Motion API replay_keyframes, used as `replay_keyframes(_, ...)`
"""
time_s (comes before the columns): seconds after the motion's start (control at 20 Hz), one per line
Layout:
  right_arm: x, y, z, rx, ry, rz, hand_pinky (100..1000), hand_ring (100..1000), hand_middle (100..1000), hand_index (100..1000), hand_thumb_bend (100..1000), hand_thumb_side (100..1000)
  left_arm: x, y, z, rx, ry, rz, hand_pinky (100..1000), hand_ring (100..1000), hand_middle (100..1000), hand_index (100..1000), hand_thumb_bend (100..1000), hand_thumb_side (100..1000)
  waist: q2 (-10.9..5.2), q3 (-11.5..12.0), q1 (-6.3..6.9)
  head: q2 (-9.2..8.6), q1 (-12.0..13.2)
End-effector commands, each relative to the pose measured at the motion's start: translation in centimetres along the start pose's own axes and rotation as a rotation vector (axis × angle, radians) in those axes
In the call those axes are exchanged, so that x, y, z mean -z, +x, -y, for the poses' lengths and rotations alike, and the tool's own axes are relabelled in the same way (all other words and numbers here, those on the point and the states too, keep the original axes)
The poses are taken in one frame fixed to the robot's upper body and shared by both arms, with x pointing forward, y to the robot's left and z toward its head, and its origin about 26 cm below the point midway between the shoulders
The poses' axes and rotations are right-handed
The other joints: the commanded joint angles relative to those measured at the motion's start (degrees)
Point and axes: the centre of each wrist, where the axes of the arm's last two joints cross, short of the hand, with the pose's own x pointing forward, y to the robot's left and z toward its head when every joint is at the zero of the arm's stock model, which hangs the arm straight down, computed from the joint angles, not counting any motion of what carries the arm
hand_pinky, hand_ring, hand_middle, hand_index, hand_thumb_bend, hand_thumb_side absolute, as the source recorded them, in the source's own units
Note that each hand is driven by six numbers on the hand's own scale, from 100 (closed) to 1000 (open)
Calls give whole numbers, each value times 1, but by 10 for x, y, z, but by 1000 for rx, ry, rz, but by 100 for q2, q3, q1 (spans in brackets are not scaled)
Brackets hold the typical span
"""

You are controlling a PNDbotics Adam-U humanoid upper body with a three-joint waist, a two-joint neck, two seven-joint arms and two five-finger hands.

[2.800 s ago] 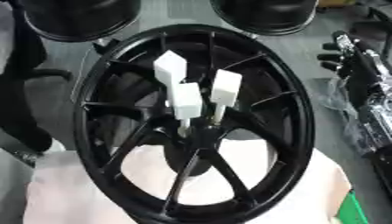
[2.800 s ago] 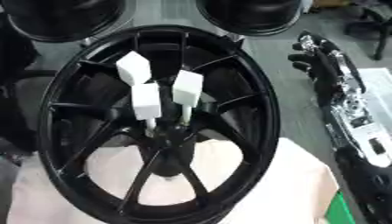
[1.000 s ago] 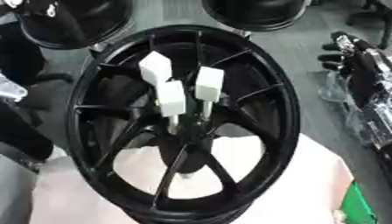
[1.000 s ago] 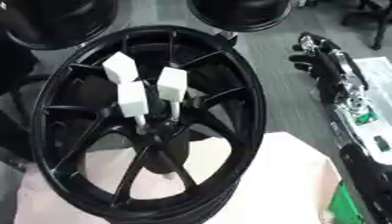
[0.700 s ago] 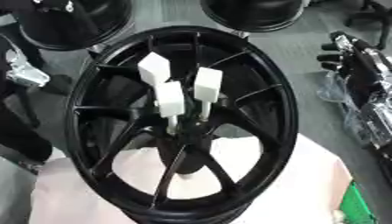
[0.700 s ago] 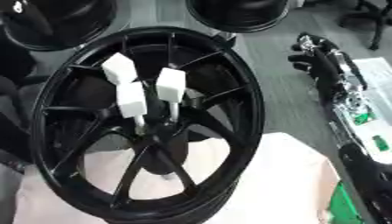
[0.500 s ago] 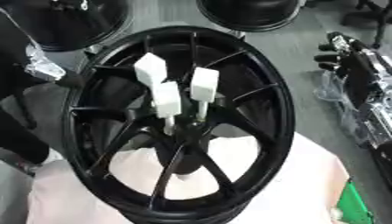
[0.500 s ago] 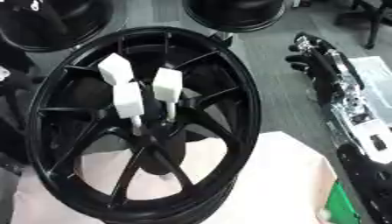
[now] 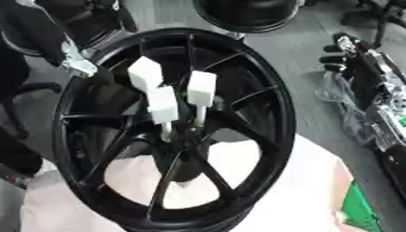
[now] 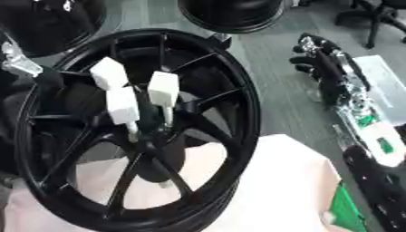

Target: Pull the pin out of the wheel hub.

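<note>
A black spoked wheel is shown lying on a pale cloth at the centre of the frame, with three white-headed pins seated upright in its hub; none is withdrawn. The left hand is seen at the upper left, at the wheel's rim, but whether its fingers are apart or together cannot be told, as it appears only as a blurred silver-and-black form. The right hand is held at the upper right, well apart from the wheel, with fingers seemingly relaxed and nothing grasped.
</note>
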Motion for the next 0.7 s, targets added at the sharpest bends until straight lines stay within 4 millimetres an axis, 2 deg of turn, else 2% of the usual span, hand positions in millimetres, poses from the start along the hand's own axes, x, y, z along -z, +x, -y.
replay_keyframes(0.05, 3, 10, 2, -11, 3, 29, 818, 704, 687, 827, 100, 564, -1, 3, -11, 30, 20, -2, 875, 842, 808, 855, 583, 439, -88, -23, -6, -86, 7)
replay_keyframes(0.55, 4, 10, -1, -2, 9, 31, 818, 704, 686, 827, 100, 566, 17, 1, -11, 26, -2, 13, 875, 846, 827, 842, 568, 441, -32, -107, 12, -135, 71)
replay_keyframes(0.7, 4, 10, -1, 0, 8, 31, 817, 703, 685, 826, 100, 567, 21, -3, -8, 20, -16, 9, 876, 848, 831, 838, 538, 379, -8, -121, 18, -143, 72)
